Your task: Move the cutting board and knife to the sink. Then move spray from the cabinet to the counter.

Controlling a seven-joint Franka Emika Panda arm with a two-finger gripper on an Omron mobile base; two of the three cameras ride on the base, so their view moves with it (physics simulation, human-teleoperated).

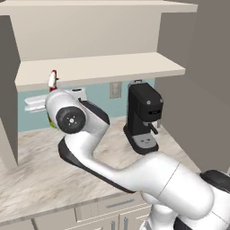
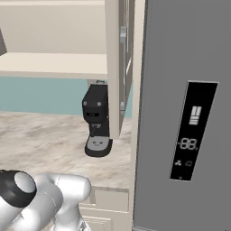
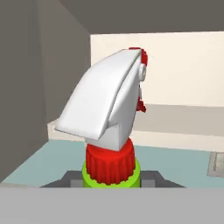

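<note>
Gripper (image 3: 112,186) holds spray (image 3: 109,131) below cabinet (image 1: 103,67), above counter (image 1: 40,175)

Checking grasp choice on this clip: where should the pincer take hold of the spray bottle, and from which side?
Grip the spray on its green body below the red collar, coming level from the side. The white trigger head overhangs and tapers, giving poor purchase, and the bottle stands upright.

**Count of things on view**

One green spray bottle with a red collar and white-and-red nozzle top (image 3: 111,131). One black coffee machine (image 1: 143,117) near the back edge of the beige marble-patterned stone counter (image 1: 31,170). One beige open-fronted cabinet (image 1: 90,67), two flat shelves. One grey wall outlet (image 1: 115,90). One grey refrigerator with a dark display panel (image 2: 185,113).
</note>
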